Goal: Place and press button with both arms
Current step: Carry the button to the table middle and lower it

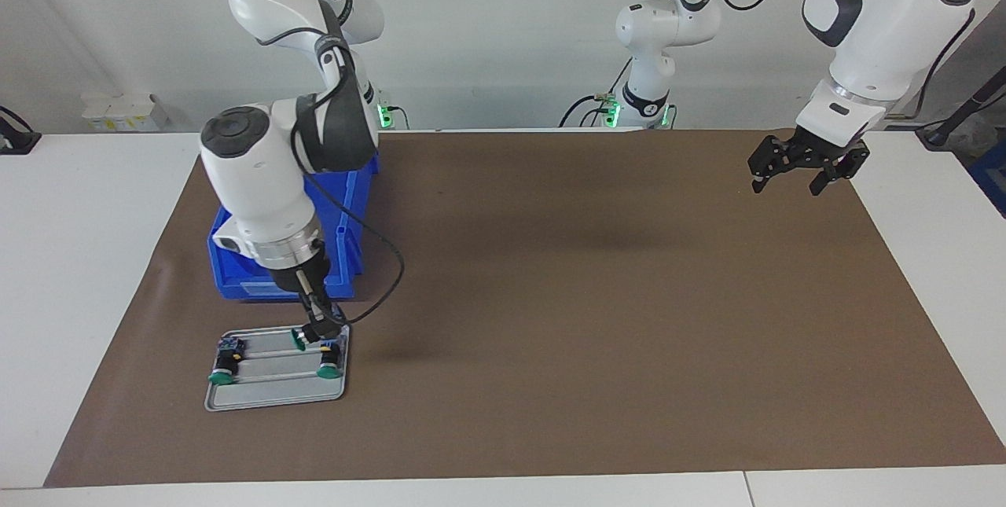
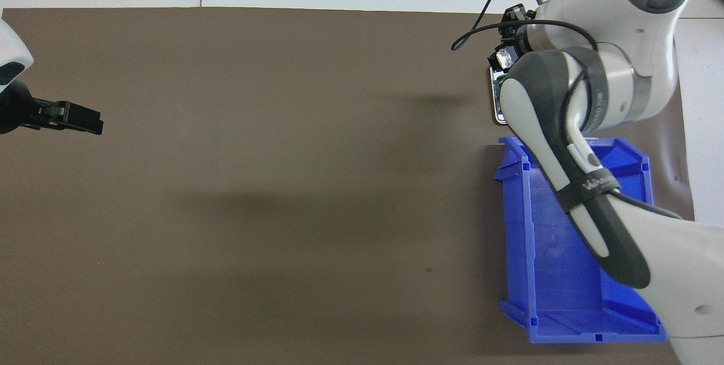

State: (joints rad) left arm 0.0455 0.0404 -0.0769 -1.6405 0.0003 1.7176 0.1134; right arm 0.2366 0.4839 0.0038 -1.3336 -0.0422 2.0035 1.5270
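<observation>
At the right arm's end of the brown mat (image 1: 550,295), a grey metal tray (image 1: 277,393) lies flat, farther from the robots than the blue bin (image 1: 346,271) that sits just beside it. The tray carries two green-capped buttons: one lying at its corner farthest toward the table's end (image 1: 224,369), one at the corner toward the table's middle (image 1: 329,365); the right gripper (image 1: 318,332) holds a third button up in the air above the tray. The right arm (image 1: 259,185) reaches out over the bin and points its wrist steeply down, and its fingers are drawn close together, pinching this button by its dark body with the green cap showing beside them. In the overhead view the same arm (image 2: 571,144) covers nearly all of the tray (image 2: 497,107), so only a sliver of its rim shows next to the bin (image 2: 543,274). Across the bare middle of the mat, well apart from the tray, the left arm (image 1: 872,43) waits toward its own end of the table, with the left gripper (image 1: 786,186) held up in the air over the mat's edge, its fingers spread wide and holding nothing; from above it (image 2: 96,123) pokes in over the mat.
</observation>
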